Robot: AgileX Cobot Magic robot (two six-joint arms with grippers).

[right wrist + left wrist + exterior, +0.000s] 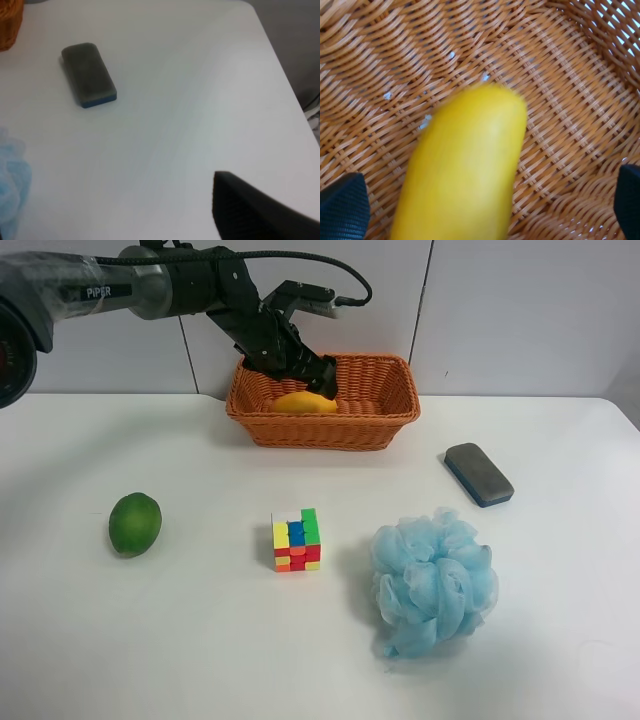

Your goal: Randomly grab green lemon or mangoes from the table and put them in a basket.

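1. Fingers (342, 207) of the left gripper (485, 200) are spread wide: the left wrist view shows one dark pad at each lower corner, with a gap of basket weave between each pad and the fruit. Neither pad touches anything.
2. Between the pads lies the mango (465, 165), released and resting on the floor of the basket (570, 75). Its outline is blurred at this close range.
3. From the exterior high view, the left gripper (318, 375) reaches down over the basket's back rim, directly above the mango (305, 402), which lies left of the basket's centre.
4. The basket (320, 425) stands at the far side of the table (200, 640), near the wall.
5. The green lemon (135, 524) sits on the table well apart from the basket, forward of it and beyond its left end in the exterior high view.
6. A puzzle cube (297, 540) stands forward of the basket's middle, well apart from it.
7. A dark grey eraser block (478, 474) lies near the basket's right end, not touching it.
8. A blue bath puff (433, 583) lies forward of the basket's right end, farther out than the eraser block.
9. Right gripper (250, 212): only one dark finger edge shows, above bare table and away from the basket; whether it is spread or closed cannot be told.
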